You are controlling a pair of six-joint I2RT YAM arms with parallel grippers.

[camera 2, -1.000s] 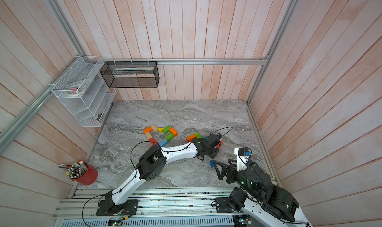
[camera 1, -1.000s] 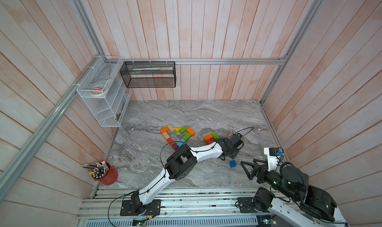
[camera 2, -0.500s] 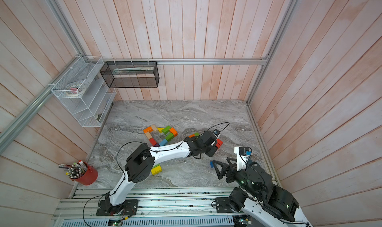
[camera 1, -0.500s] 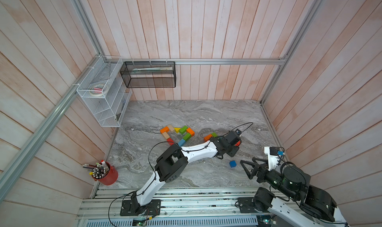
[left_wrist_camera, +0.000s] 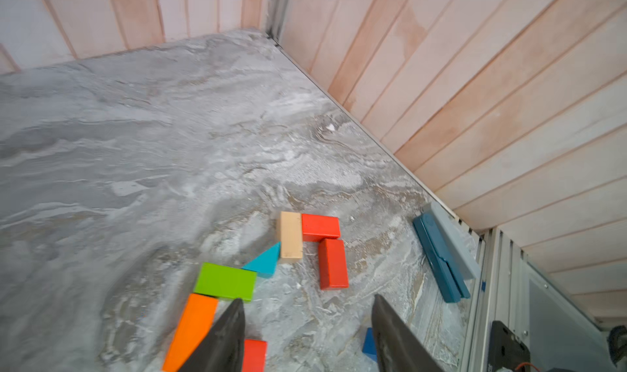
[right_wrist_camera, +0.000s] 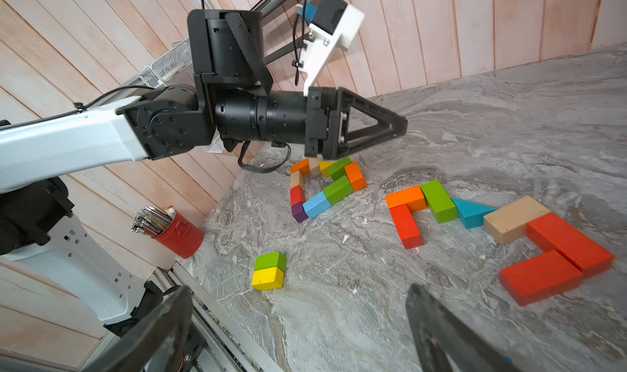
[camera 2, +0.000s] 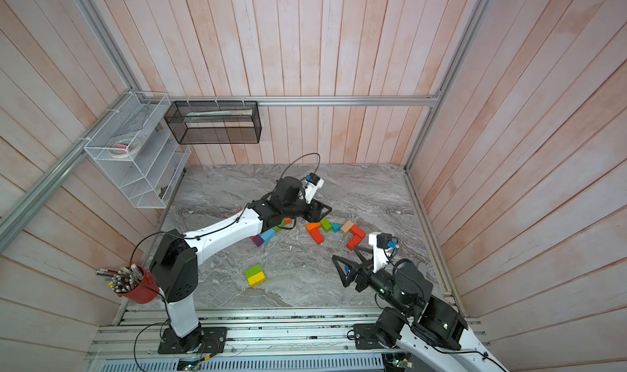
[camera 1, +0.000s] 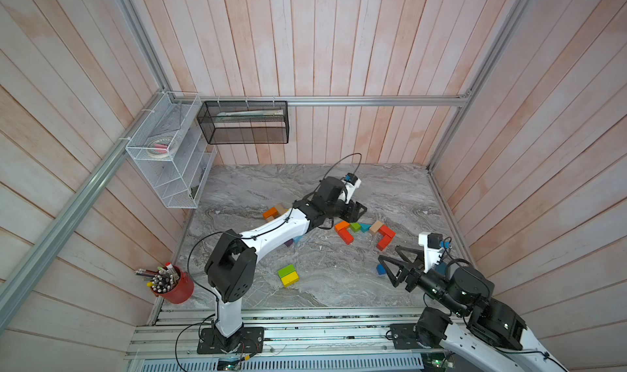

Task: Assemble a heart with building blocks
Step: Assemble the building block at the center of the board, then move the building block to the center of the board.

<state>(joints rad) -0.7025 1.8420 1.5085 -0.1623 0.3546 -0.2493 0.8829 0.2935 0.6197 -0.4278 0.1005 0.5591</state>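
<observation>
two groups of building blocks (camera 1: 382, 235) lie on the marble table (camera 1: 339, 285), plus two strays. i read the scene as follows.

group one, nearer the right wall: an orange brick (right_wrist_camera: 405, 197) and a red brick (right_wrist_camera: 405, 228) form a corner. a green brick (right_wrist_camera: 439, 200) touches the orange one. a teal wedge (right_wrist_camera: 471, 212) follows, then a tan brick (right_wrist_camera: 514, 219), then two more red bricks (right_wrist_camera: 570, 241) meeting in a second corner. the chain is open on the side toward the robot bases.

group two, nearer the left arm: a small loop (right_wrist_camera: 317, 204) of orange, tan, yellow, green, light blue, purple and red pieces. in both top views the left forearm covers part of it.

strays: a green and yellow pair (camera 1: 287, 275), touching side by side, sits well apart from both groups toward the front. a small blue block (left_wrist_camera: 368, 341) lies just beside the right gripper.

left gripper (left_wrist_camera: 307, 299): above the table, over the back edge of group one, near the orange and green bricks. its jaws stand partly apart, bare marble shows between them, and nothing is held.

right gripper (right_wrist_camera: 298, 287): over the front right part of the table, jaws spread wide and empty, pointed toward group one.

other items: a dark blue bar (left_wrist_camera: 437, 261) and a grey bar (left_wrist_camera: 454, 245) lie together along the right wall. a red pencil cup (camera 1: 176, 289) stands at the front left.
</observation>
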